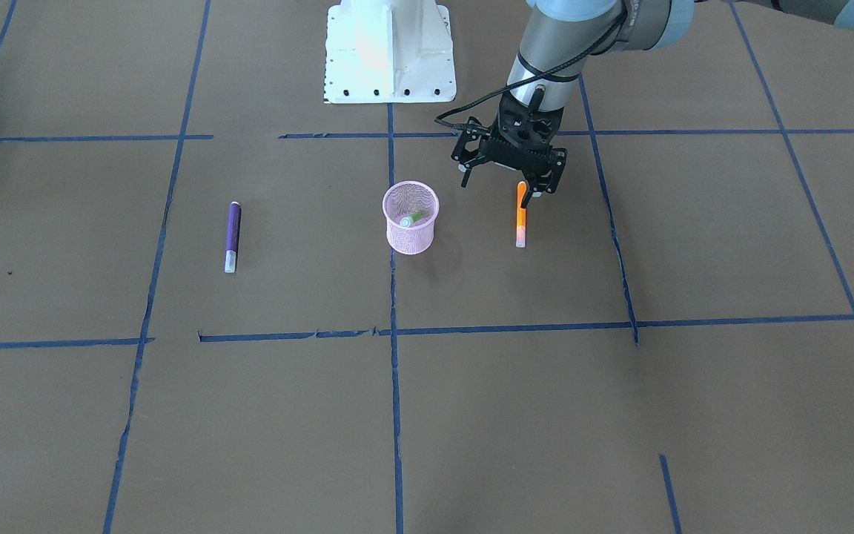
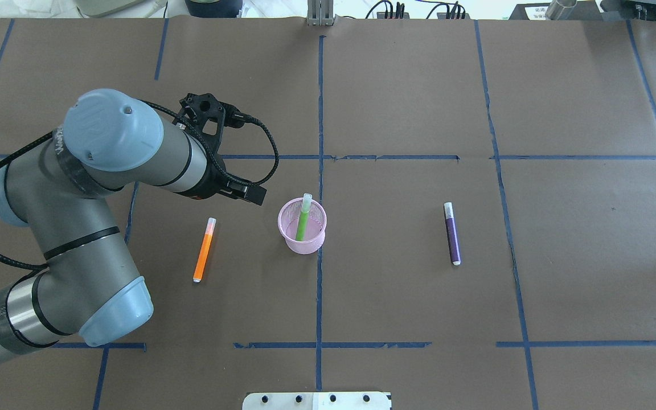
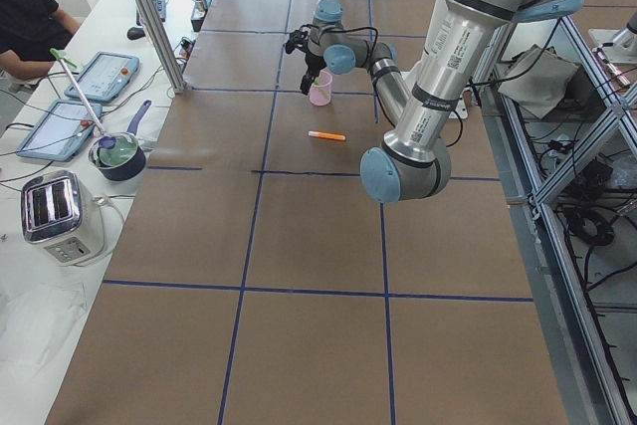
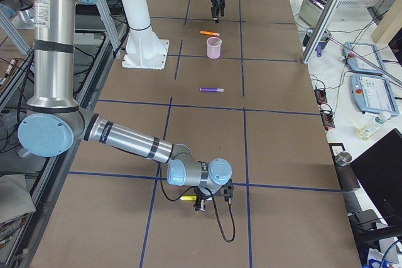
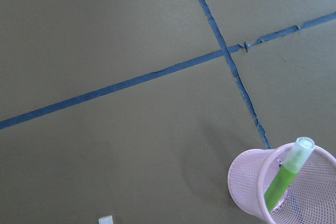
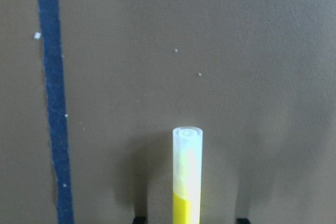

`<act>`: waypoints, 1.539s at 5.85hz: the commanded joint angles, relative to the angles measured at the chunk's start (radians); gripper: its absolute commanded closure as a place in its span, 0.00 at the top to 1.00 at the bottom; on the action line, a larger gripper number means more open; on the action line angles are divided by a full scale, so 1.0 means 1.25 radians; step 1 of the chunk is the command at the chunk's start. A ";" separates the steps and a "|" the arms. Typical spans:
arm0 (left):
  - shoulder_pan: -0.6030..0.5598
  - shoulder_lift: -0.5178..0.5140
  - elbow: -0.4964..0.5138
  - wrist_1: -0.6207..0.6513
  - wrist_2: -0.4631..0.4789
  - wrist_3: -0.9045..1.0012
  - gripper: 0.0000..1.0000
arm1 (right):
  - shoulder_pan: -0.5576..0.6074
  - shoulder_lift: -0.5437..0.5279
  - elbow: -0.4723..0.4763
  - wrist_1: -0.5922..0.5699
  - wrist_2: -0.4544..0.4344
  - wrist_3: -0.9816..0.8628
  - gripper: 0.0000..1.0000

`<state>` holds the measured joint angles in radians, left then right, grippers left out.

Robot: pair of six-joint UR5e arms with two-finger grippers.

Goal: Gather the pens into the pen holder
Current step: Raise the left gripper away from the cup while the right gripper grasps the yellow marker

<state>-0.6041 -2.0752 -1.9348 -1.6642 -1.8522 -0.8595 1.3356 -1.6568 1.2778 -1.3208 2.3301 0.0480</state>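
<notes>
Pink wire-mesh pen holder (image 2: pixel 304 246) stands upright mid-table, right beside a blue tape line (image 2: pixel 320 102), with a green pen (image 2: pixel 303 219) leaning inside it, cap poking above the rim. For the left gripper (image 1: pixel 501 187) I use the front view: jaws spread wide, hanging raised by the orange pen (image 1: pixel 521 215). The overhead view shows those fingers beyond the wrist. That orange pen lies flat near the holder on the left arm's side, with only bare brown paper (image 2: pixel 408 296) between them. My left wrist view catches just the holder, the green pen and a white cap tip at its bottom edge. Purple pen (image 2: pixel 452 233) lies flat on the holder's other side, well apart from it. Right gripper (image 4: pixel 200 205) is outside both the overhead and front views. The right side view has it low over the table's right end, near a tape crossing, at a yellow pen (image 4: pixel 186 198). My right wrist view shows that pen running between two dark fingertips (image 6: pixel 139 221) with a gap on each side, so jaws apart, not clamped. White base plate (image 1: pixel 390 74) sits on the robot side of the holder. The left side view adds a toaster (image 3: pixel 60 214), a lidded pot (image 3: pixel 117 156), tablets (image 3: pixel 100 75) and a seated person (image 3: pixel 30 17) beyond the table edge.
</notes>
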 commanded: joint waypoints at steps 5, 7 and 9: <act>0.001 0.003 -0.002 -0.005 0.001 -0.001 1.00 | -0.002 -0.029 0.091 0.017 0.001 -0.042 0.00; 0.000 0.003 -0.006 -0.025 0.002 -0.001 1.00 | -0.001 -0.068 0.244 0.034 0.015 -0.004 0.00; 0.000 0.005 -0.009 -0.030 0.002 -0.002 1.00 | -0.018 -0.076 0.420 0.037 0.015 0.060 0.00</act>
<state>-0.6042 -2.0698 -1.9440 -1.6977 -1.8501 -0.8610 1.3267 -1.7478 1.6912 -1.2766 2.3484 0.0736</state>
